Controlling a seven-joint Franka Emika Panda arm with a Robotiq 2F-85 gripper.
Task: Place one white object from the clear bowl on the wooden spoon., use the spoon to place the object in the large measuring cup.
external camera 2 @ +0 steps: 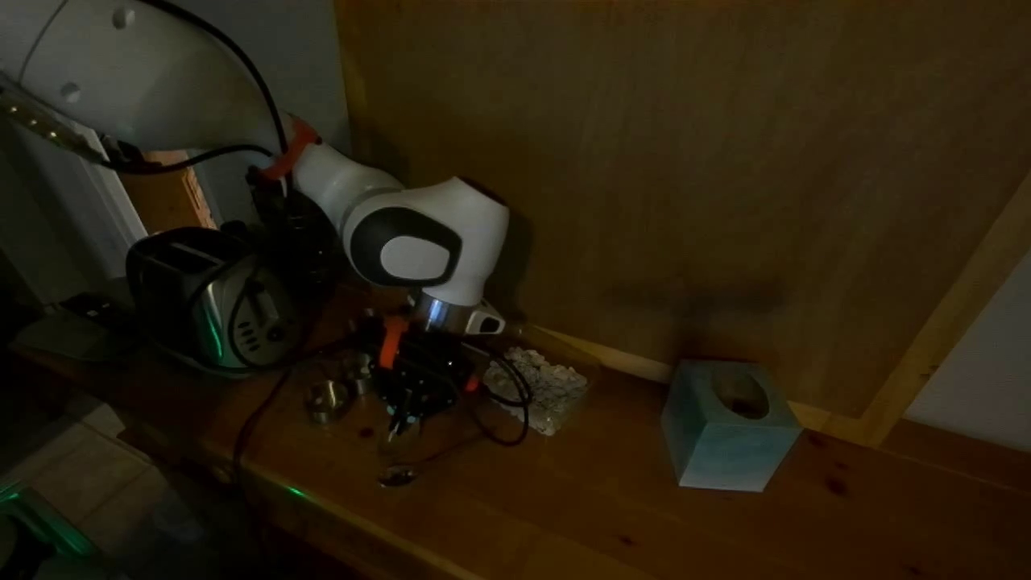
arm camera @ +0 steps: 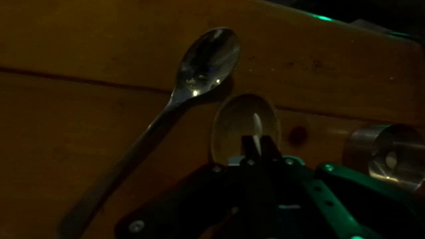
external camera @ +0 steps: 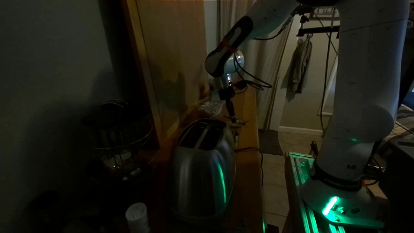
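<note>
In the wrist view my gripper (arm camera: 255, 141) is above the bowl of the wooden spoon (arm camera: 229, 126), its fingertips pressed almost together with a thin white object (arm camera: 257, 144) between them. White also shows just beyond the tips (arm camera: 257, 123), over the spoon's bowl; whether it is the same piece or a separate one, I cannot tell. The clear bowl (external camera 2: 540, 393), full of white pieces, sits behind the gripper against the back panel. A metal measuring cup (arm camera: 360, 142) stands to the right with a pale piece inside. Beside it in an exterior view is another metal cup (external camera 2: 358, 374); which is the large measuring cup is unclear.
A metal spoon (arm camera: 209, 63) lies close beside the wooden one. The toaster (external camera 2: 201, 298) and its cord (external camera 2: 262, 419) are on the cup side. At the opposite end sits a tissue box (external camera 2: 729, 439). The counter's front edge (external camera 2: 322, 503) is near the spoons. Lighting is dim.
</note>
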